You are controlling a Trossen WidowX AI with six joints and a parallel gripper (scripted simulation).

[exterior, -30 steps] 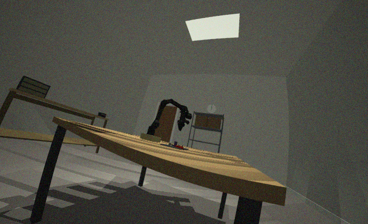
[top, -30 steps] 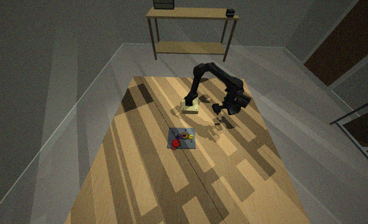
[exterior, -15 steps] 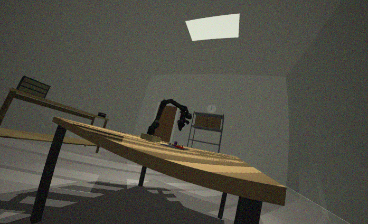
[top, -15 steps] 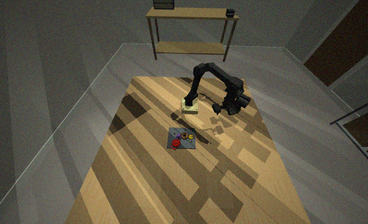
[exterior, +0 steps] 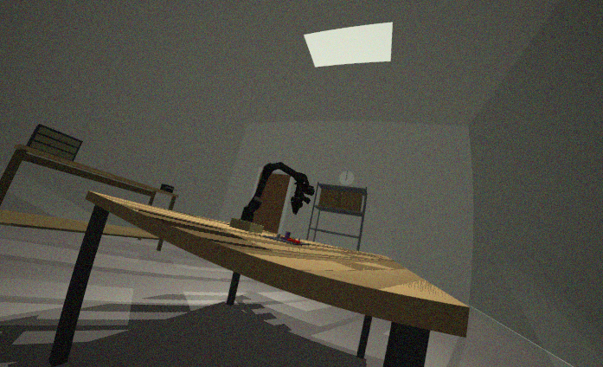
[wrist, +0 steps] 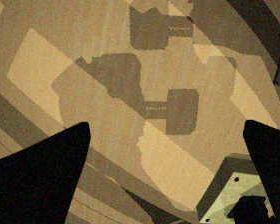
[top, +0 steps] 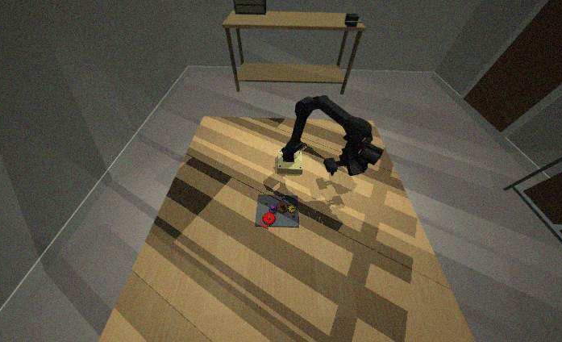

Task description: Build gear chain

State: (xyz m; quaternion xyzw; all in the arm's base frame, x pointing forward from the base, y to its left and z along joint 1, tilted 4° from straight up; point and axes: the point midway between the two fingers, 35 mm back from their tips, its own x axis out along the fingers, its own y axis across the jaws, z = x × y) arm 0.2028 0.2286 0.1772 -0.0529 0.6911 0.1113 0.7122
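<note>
The grey board (top: 284,221) lies on the table in front of the arm's base. The red gear (top: 268,218) (exterior: 293,241) is at its front left, with the red arrow (top: 264,225) beside it. A small purple gear (top: 272,208) (exterior: 287,235) is just behind the red gear. A larger brown gear (top: 281,206) is between the purple gear and the yellow gear (top: 289,209). The gears look close together; whether their teeth mesh or each sits flat is too small to tell. My gripper (top: 343,170) (wrist: 171,129) is open and empty, high above the table, to the right of the board.
The arm's pale base block (top: 289,170) (exterior: 246,225) (wrist: 223,202) stands behind the board. No loose gear shows on the wooden table (top: 249,272) in these views. A side table (top: 295,18) and a shelf rack (exterior: 340,233) stand away from it. Striped shadows cross the table.
</note>
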